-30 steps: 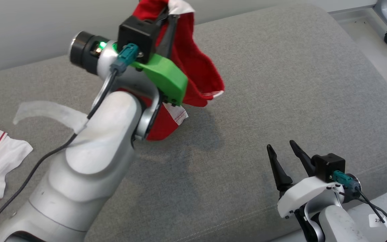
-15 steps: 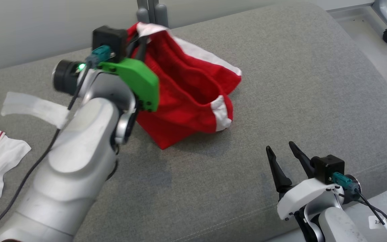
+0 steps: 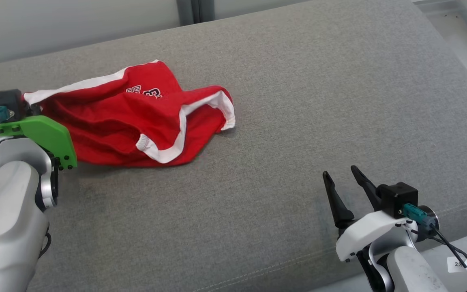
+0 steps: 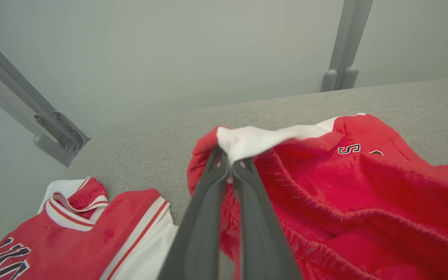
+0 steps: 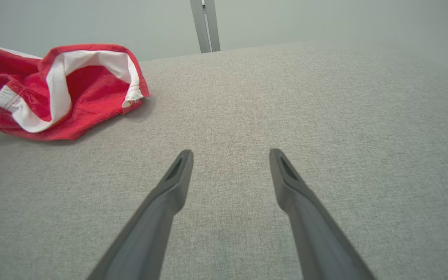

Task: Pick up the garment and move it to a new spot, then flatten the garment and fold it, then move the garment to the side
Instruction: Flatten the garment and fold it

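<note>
We are clamping our left gripper (image 4: pixel 230 159) tight on the garment (image 3: pixel 136 117). The two long dark fingers are pressing flat against each other, with a fold of white trim bunching out just past their tips. From that pinch the garment is spreading away to the gripper's right and is lying crumpled on the cushion (image 3: pixel 298 101). It is a pair of soft red shorts with a fuzzy, slightly napped cloth. A gathered, ribbed band is running close beside the fingers, and black-and-white lettering is showing further along the same side. White binding is edging the leg openings in smooth curves. One opening is gaping as a rounded loop at the end farthest from the left gripper.

The cushion is showing a grey, coarse woven weave, broad and gently rounded at its edges. To the left of the left gripper and nearer its wrist, a second piece is lying flat. It is a red jersey (image 4: pixel 72 233) with white panels, thin red stripes and a ribbed collar. Beyond the fingertips and to the right, a smooth grey metal post (image 4: pixel 342 46) is standing against the pale wall.

Our right gripper (image 3: pixel 339 172) is hovering with its tapered fingers spread wide apart, grasping nothing. Bare weave is lying between and ahead of them. The garment is sitting well ahead of this gripper and off to its left, well apart from it.
</note>
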